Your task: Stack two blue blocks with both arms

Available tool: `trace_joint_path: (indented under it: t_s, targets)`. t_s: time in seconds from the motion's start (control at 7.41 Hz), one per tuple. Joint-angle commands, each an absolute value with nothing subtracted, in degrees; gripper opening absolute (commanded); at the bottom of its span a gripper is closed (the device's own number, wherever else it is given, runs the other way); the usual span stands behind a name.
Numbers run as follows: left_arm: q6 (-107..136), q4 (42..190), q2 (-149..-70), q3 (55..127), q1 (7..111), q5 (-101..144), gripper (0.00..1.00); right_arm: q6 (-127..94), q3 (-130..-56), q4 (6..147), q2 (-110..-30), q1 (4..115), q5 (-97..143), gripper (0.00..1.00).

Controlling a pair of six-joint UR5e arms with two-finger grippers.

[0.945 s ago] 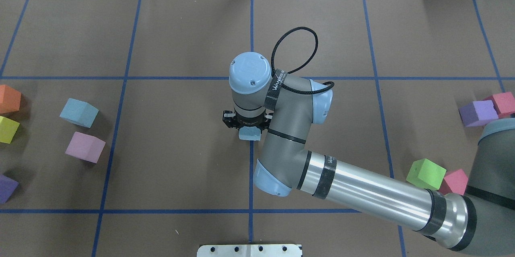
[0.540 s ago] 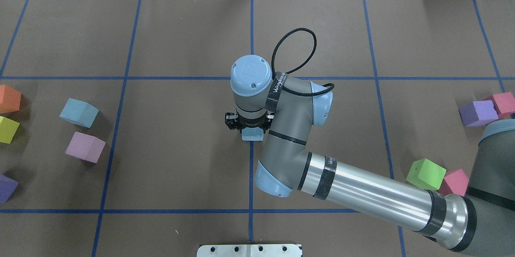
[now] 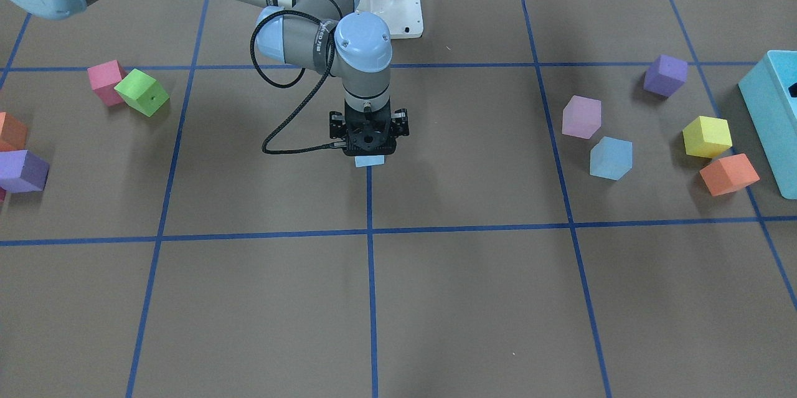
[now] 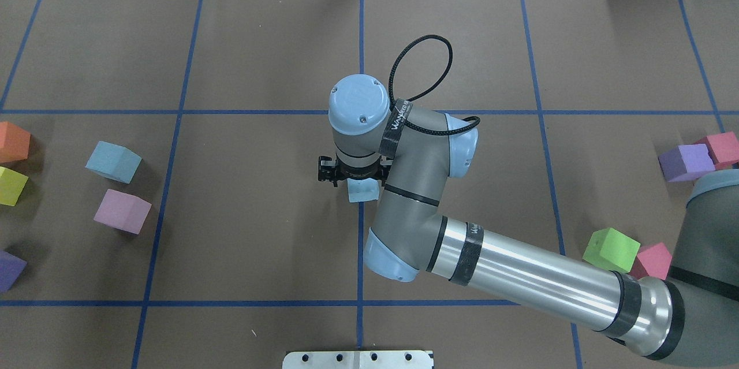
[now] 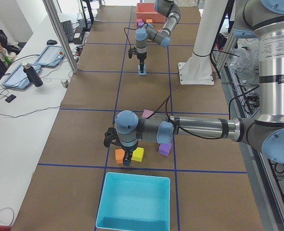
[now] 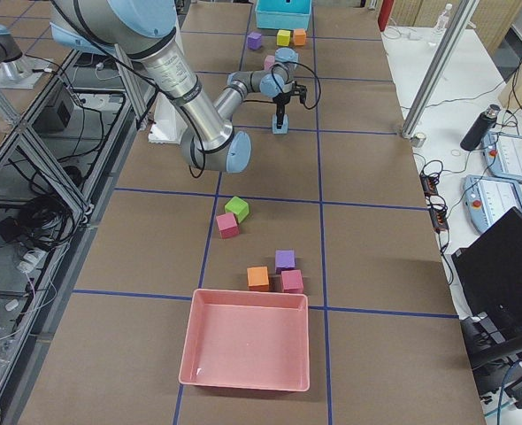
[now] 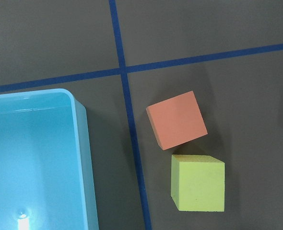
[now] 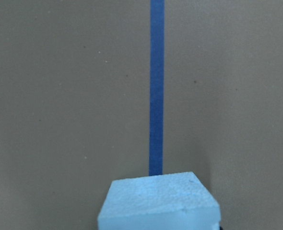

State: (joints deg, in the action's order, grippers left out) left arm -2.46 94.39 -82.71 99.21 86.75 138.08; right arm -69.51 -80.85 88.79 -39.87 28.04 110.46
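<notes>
Block (image 8: pixel 158 202) clear on wrist cam; half-hid overhead.

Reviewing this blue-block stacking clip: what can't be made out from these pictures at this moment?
1. Right gripper: fingers hidden beneath its own body in the front-facing and overhead views, absent from its wrist view; open or shut on the central blue block is unclear.
2. Left gripper: shows only small in the exterior left view; state unreadable.
3. Turquoise box: cut off by the front-facing view's right edge.
</notes>
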Motion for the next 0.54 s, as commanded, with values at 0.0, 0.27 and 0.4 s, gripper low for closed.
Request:
trace_joint_path:
  t_s: [0.0, 0.27, 0.4]
  targets:
    - [-2.46, 94.39, -82.71, 99.14, 86.75, 138.16, 0.98, -68.74, -87.68, 93.57, -39.9, 31.71, 111.97, 1.0]
    - [-2.46, 94.39, -82.71, 99.4, 86.75, 138.16, 0.98, -65.32, -92.97, 98.25, -42.08, 36.19, 112.84, 1.0]
    - [-2.72, 94.74, -82.88, 100.45, 86.75, 137.82, 0.98, -61.13, -95.77, 98.17, -47.32, 38.21, 113.63, 1.0]
